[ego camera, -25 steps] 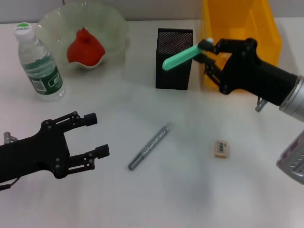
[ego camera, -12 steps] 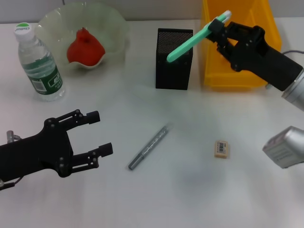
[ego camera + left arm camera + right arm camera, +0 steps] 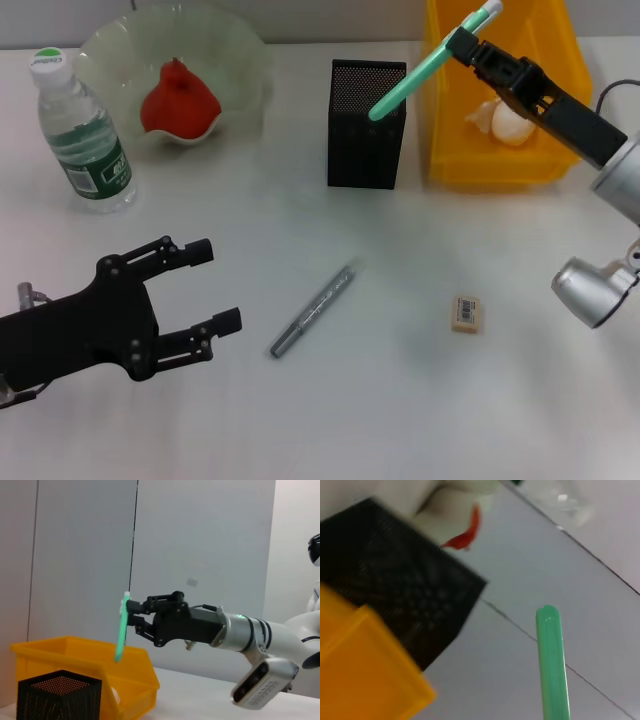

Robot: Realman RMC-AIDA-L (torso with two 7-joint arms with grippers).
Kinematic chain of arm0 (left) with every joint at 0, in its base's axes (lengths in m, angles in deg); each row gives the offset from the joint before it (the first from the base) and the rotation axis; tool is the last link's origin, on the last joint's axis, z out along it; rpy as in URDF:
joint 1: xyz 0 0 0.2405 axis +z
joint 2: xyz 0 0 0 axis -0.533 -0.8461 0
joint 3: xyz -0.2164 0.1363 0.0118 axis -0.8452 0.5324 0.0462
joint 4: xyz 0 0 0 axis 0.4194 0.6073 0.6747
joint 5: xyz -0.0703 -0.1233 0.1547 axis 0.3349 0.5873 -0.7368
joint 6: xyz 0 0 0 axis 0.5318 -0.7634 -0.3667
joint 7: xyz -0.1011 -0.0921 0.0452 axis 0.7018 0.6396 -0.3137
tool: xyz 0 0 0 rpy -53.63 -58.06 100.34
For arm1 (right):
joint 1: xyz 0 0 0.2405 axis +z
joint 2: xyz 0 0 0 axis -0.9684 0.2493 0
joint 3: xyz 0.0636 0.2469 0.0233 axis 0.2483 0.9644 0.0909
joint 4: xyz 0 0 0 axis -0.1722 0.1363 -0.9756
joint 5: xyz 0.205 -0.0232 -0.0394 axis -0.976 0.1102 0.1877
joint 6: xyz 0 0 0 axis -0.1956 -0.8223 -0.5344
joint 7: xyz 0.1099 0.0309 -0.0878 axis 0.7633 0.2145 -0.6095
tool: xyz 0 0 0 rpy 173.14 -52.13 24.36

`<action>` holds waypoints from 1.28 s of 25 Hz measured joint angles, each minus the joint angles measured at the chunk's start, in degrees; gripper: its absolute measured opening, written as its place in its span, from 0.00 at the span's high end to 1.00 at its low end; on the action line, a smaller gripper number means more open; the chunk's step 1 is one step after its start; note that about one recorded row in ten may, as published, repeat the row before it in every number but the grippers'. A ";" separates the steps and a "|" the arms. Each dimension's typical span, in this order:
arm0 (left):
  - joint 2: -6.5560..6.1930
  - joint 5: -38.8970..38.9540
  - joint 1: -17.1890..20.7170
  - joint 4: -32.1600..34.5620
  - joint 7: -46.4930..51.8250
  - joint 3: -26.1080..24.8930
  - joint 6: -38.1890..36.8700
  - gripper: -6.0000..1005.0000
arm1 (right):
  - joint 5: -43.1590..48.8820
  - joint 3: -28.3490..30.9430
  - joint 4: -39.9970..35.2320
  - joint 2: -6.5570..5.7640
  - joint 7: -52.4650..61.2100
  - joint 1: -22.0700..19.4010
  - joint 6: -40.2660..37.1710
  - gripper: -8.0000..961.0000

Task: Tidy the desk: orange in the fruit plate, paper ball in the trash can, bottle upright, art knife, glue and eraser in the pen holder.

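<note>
Right gripper (image 3: 468, 42) clamps the green art knife (image 3: 420, 68) by its upper end, above the yellow bin beside the pen holder (image 3: 367, 123); the knife's long axis slants, its lower tip toward the holder's mouth. Left gripper (image 3: 208, 286) hovers open over the white desk (image 3: 400, 400). Grey wall panels behind.

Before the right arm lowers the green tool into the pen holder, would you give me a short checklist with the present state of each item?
1. Right gripper shut on the green art knife: ok.
2. Knife tip above the pen holder opening: cannot tell; the left wrist view suggests it hangs off to one side.
3. Knife upright: not ok, tilted.
4. Holder upright: ok.
5. Left gripper clear, open near the pen: ok.
6. Eraser on the table: ok.
</note>
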 joint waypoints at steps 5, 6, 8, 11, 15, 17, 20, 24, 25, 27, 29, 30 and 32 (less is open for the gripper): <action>0.10 -0.02 0.43 -0.03 -0.56 0.00 0.00 0.20 | -0.04 -0.03 -0.22 0.00 -7.04 0.99 2.27 0.80; 0.12 0.04 0.56 -0.06 -0.74 0.00 0.02 0.20 | -0.24 -0.01 -0.28 -0.01 -7.78 1.30 2.39 0.80; 0.16 0.15 0.71 -0.09 -0.88 0.00 0.05 0.20 | -0.65 0.00 -0.46 -0.01 -8.87 2.08 2.56 0.80; 0.18 0.18 0.79 -0.09 -0.86 -0.03 -0.01 0.20 | -0.79 0.07 -0.55 0.00 -11.27 2.99 3.29 0.80; 0.18 0.18 0.81 -0.09 -0.69 -0.10 -0.09 0.20 | -0.79 -0.12 -0.69 0.00 -15.37 3.85 5.73 0.80; 0.18 0.18 0.78 -0.09 -0.69 -0.10 -0.12 0.20 | -0.80 -0.22 -0.74 -0.01 -16.05 3.88 6.15 0.80; 0.19 0.18 0.82 -0.09 -0.77 -0.10 -0.12 0.20 | -0.80 -0.33 -0.78 -0.01 -17.53 3.99 6.91 0.79; 0.18 0.17 0.86 -0.13 -0.84 -0.08 -0.13 0.20 | -0.74 -0.34 -0.79 0.00 -18.09 4.32 7.46 0.79; 0.19 0.17 0.89 -0.14 -0.85 -0.08 -0.16 0.20 | -0.72 -0.34 -0.74 0.00 -18.30 4.46 7.64 0.79; 0.19 0.16 0.93 -0.15 -0.86 -0.08 -0.18 0.20 | -0.70 -0.34 -0.71 0.00 -18.51 4.61 7.85 0.79; 0.23 0.16 0.93 -0.16 -0.86 -0.08 -0.19 0.20 | -0.47 -0.33 -0.85 0.00 -18.76 4.65 7.87 0.79; 0.23 0.16 0.92 -0.17 -0.87 -0.08 -0.20 0.20 | -0.47 -0.33 -0.85 0.00 -18.76 4.65 7.87 0.79; 0.24 0.16 0.93 -0.18 -0.88 -0.08 -0.26 0.20 | -0.33 -0.34 -0.88 -0.01 -19.04 4.71 7.87 0.79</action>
